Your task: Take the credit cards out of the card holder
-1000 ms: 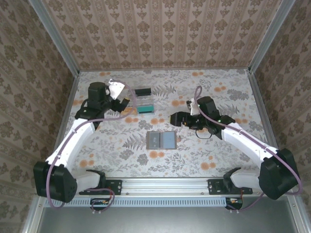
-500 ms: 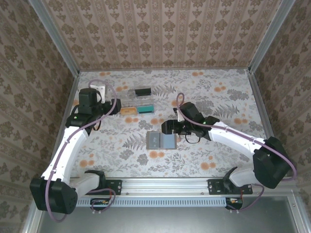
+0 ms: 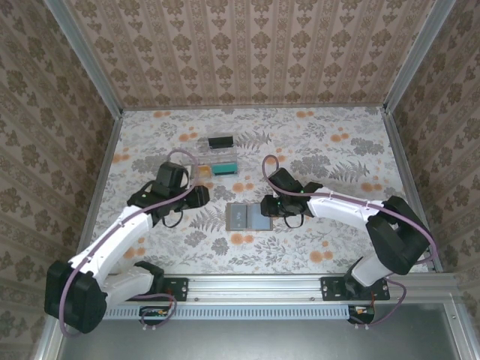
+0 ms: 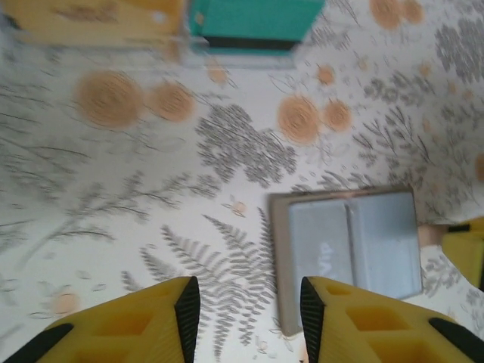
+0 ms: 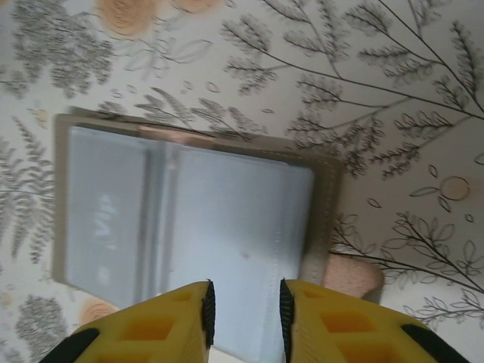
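The card holder [image 3: 249, 217] lies open and flat mid-table, taupe rim, grey-blue pocket panels up. In the left wrist view the card holder [image 4: 344, 249] sits ahead and to the right; my left gripper [image 4: 249, 310] is open over bare table just left of its edge. My left gripper [image 3: 201, 196] is a little left of the holder from above. My right gripper [image 5: 243, 314] hovers over the right panel of the card holder [image 5: 189, 219], jaws narrow but apart, nothing between them. A yellow-orange credit card [image 4: 91, 19] and a teal card [image 4: 253, 23] lie in the tray.
A clear plastic tray [image 3: 213, 155] stands beyond the holder, with a black item [image 3: 220, 141] in its far part. The table carries a floral print. Metal posts and patterned walls close in the sides and back. The right gripper's yellow finger [image 4: 465, 249] shows beside the holder.
Both arms swung in toward the holder: the left from beside the tray down to the holder's left, the right leftward onto its right panel. Both sets of jaws narrowed.
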`<move>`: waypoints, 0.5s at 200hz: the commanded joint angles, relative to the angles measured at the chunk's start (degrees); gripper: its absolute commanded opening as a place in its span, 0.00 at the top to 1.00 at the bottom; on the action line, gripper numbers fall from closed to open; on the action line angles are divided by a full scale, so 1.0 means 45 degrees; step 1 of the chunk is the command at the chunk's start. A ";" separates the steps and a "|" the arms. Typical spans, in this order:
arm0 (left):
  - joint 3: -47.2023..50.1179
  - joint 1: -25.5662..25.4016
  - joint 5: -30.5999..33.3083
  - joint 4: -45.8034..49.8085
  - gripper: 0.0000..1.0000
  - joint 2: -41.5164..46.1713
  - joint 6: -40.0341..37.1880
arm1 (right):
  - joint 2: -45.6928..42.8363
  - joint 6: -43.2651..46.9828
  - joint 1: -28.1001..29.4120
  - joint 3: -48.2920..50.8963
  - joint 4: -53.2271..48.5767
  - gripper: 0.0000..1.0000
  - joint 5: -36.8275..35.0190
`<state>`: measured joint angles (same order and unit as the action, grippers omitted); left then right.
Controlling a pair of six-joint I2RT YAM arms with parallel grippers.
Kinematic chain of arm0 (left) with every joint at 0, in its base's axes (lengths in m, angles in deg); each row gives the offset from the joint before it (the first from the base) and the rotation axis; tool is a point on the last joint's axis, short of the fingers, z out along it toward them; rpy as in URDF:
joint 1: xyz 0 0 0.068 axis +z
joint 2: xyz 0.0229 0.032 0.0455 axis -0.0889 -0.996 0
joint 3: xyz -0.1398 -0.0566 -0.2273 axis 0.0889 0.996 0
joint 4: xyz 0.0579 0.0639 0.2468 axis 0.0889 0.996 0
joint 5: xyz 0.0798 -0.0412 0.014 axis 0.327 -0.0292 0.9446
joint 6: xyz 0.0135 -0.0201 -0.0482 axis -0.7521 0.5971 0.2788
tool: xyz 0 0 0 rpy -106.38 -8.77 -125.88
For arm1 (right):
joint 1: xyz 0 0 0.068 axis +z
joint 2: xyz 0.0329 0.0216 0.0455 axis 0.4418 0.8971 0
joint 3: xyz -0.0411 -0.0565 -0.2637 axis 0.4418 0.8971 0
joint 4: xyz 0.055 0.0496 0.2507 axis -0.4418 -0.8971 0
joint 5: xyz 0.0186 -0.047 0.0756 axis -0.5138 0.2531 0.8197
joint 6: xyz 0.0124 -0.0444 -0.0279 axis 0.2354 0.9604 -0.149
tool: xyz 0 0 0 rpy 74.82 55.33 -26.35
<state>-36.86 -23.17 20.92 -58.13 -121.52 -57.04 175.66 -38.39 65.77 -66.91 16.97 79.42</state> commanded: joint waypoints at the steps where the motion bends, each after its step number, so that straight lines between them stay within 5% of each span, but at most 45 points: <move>1: 0.0295 -0.0710 -0.0866 -0.1384 0.60 -0.0829 0.1628 | 0.0488 0.0089 0.0059 0.0143 -0.0502 0.68 -0.0468; 100: 0.0766 -0.1998 -0.2675 -0.4017 0.62 -0.4170 0.2474 | 0.1498 0.0206 0.0078 0.0138 -0.0112 0.71 -0.0146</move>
<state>-34.04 -31.61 12.44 -72.36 -138.50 -47.14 181.28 -37.93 65.77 -66.76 17.08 79.15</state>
